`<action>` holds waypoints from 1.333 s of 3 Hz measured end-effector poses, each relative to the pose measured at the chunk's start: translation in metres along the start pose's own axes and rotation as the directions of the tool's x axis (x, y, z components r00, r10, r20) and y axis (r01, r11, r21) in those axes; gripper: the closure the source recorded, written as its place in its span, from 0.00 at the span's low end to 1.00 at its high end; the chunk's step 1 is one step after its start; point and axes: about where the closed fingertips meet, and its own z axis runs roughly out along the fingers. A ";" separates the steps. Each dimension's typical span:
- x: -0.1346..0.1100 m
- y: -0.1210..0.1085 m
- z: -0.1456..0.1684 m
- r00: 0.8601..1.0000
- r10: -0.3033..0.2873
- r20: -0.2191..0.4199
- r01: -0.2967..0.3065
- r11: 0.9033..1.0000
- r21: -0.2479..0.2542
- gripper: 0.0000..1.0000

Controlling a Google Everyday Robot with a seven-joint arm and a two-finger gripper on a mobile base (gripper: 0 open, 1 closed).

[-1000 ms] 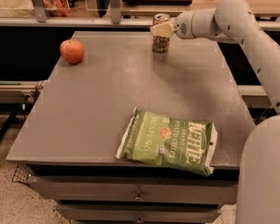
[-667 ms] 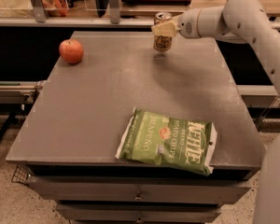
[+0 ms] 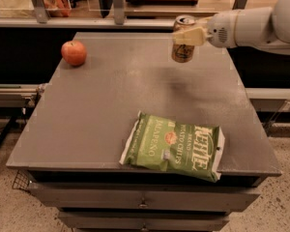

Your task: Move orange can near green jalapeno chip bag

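1. Red apple: sits at the far-left of the grey table, well apart from everything else. Not part of the job, and my guess is it stays out of the path.
2. Green jalapeno chip bag: lies flat at the near edge, right of centre, with its near-right corner at the table lip. The long axis runs roughly left-right, dipping slightly toward the near right. The "Kettle" end faces right and the "Jalapeno" end faces left. This is the target, and there is bare table on its far side to set down on.
3. Orange can: over the far-right part of the table, well apart from the bag. It is upright, long axis near vertical, silver top up. A soft shadow on the table below it suggests it is off the surface, though that is my judgement.
4. Gripper: I come in from the right and my fingers are clamped across the can's upper half. A side grip keeps the can vertical for carrying and leaves its base free to land.
5. Next, as I see it: carry the can toward the near side and put it down just beside the bag.
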 end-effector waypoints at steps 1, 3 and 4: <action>0.017 0.032 -0.038 1.000 0.001 -0.002 -0.001 1.000 -0.010 1.00; 0.050 0.087 -0.090 1.000 -0.015 -0.003 0.015 0.999 -0.032 1.00; 0.057 0.102 -0.101 0.999 -0.035 -0.030 0.033 0.998 -0.054 0.82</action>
